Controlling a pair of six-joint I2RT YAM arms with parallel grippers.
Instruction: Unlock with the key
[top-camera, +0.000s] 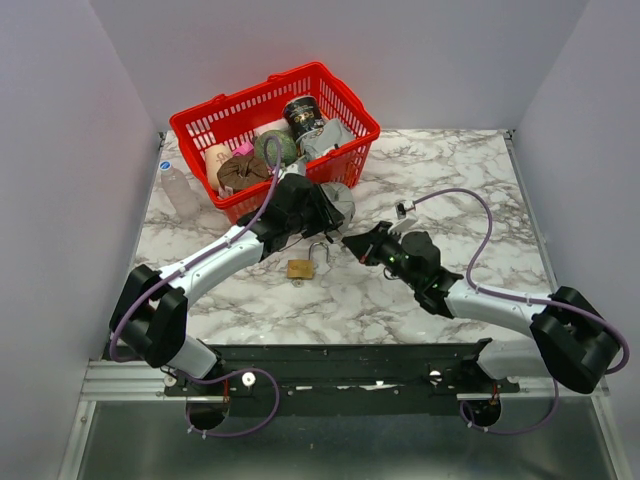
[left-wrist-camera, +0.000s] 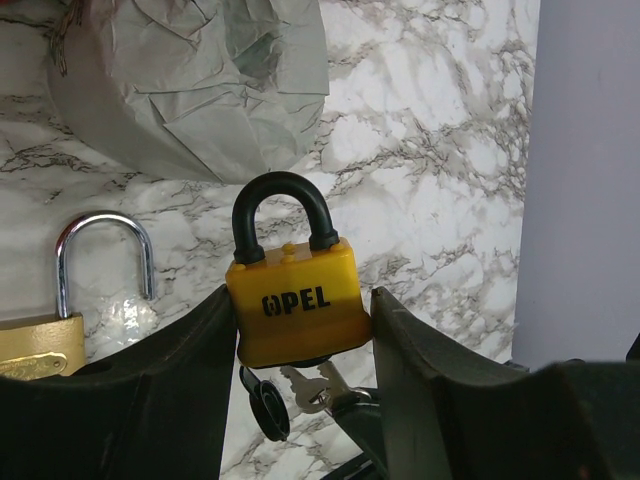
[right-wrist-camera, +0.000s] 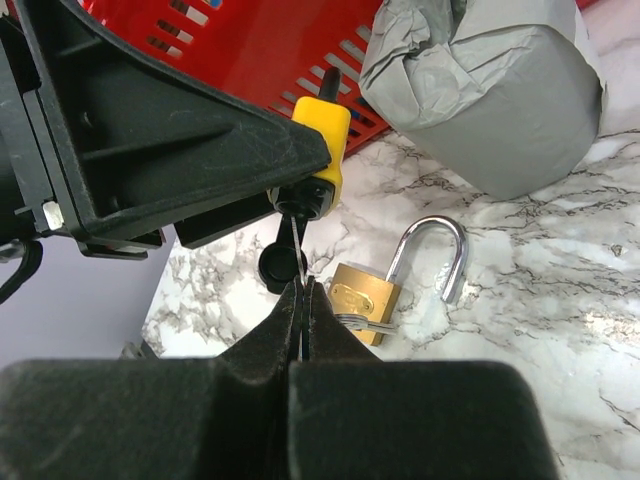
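Left gripper (left-wrist-camera: 300, 302) clamps yellow black-shackled padlock (left-wrist-camera: 292, 295). Right gripper (right-wrist-camera: 302, 292) pinches thin silver key (right-wrist-camera: 297, 243) at its keyhole. Insertion step appears in hand; next comes a steady turn.

**Bench** (top-camera: 450, 160): white marble pattern with grey veining throughout.
**Yellow padlock** (left-wrist-camera: 293, 305): yellow-orange body, black "OPEL" lettering, black shackle (left-wrist-camera: 283, 205).
**Key** (left-wrist-camera: 312, 388): silver metal.
**Cap** (left-wrist-camera: 265, 408): black.
**Brass padlock** (right-wrist-camera: 363, 298): gold-toned body, bright silver shackle (right-wrist-camera: 440, 250).
**Basket** (top-camera: 349, 96): red, with an open lattice pattern on the walls.
**Crumpled bundle** (left-wrist-camera: 200, 80): plain grey.
**Left claw** (left-wrist-camera: 300, 330) and **right claw** (right-wrist-camera: 303, 300): matt black.
**Left arm** (top-camera: 215, 258) and **right arm** (top-camera: 490, 303): white shells with black joints.
**Cables** (top-camera: 480, 215): purple.
**Walls** (top-camera: 60, 150): pale lilac-grey, unpatterned.
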